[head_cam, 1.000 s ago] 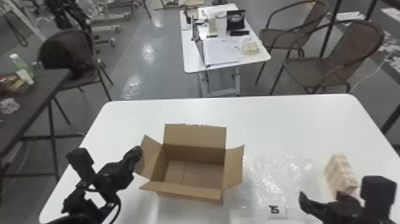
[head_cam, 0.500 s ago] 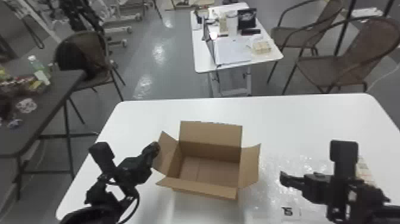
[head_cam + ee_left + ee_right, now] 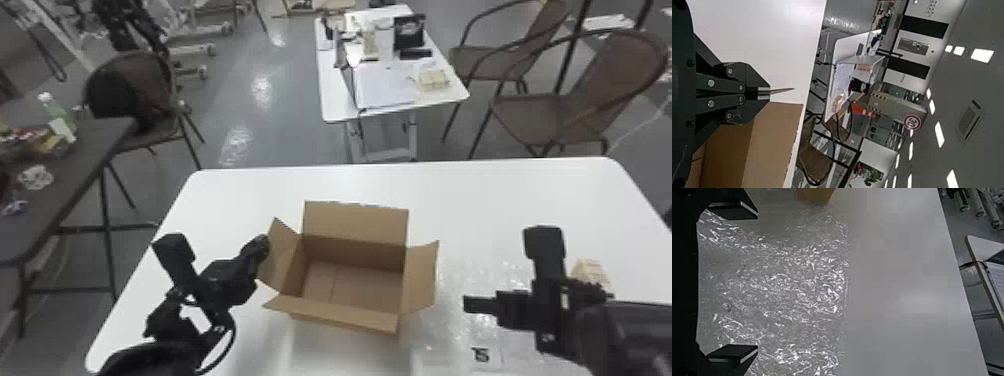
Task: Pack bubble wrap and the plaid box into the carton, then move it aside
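Right claw (image 3: 467, 304) moved closer to carton (image 3: 355, 252), fingers apart above bubble wrap (image 3: 789, 282); left claw (image 3: 263, 242) shut beside carton flap (image 3: 281, 252).

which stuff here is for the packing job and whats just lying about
For the job:
carton on the white table
bubble wrap beside it
plaid box

Just lying about:
green bottle on the dark table
papers on the far table
chairs
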`<action>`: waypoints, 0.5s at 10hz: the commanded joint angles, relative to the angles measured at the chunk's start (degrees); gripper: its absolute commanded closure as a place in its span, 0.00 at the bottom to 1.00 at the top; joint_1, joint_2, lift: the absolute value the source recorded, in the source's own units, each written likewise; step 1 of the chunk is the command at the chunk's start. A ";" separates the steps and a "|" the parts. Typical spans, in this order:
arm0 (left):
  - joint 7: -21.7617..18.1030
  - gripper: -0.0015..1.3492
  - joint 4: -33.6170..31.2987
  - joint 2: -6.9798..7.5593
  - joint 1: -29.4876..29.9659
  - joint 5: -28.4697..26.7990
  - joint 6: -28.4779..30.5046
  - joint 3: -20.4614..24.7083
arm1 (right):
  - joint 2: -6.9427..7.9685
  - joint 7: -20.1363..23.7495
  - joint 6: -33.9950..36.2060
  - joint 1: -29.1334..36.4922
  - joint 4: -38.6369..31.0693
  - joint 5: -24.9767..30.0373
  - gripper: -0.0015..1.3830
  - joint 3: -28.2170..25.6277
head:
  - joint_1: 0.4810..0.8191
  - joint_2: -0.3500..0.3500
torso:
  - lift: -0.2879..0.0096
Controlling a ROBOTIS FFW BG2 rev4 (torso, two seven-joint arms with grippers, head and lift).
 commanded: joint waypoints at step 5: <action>0.37 0.90 0.17 0.46 -0.07 0.50 -0.10 -0.44 | 0.05 1.68 1.71 -3.67 8.80 -0.58 0.44 3.04 | 0.63 0.82 | 0.88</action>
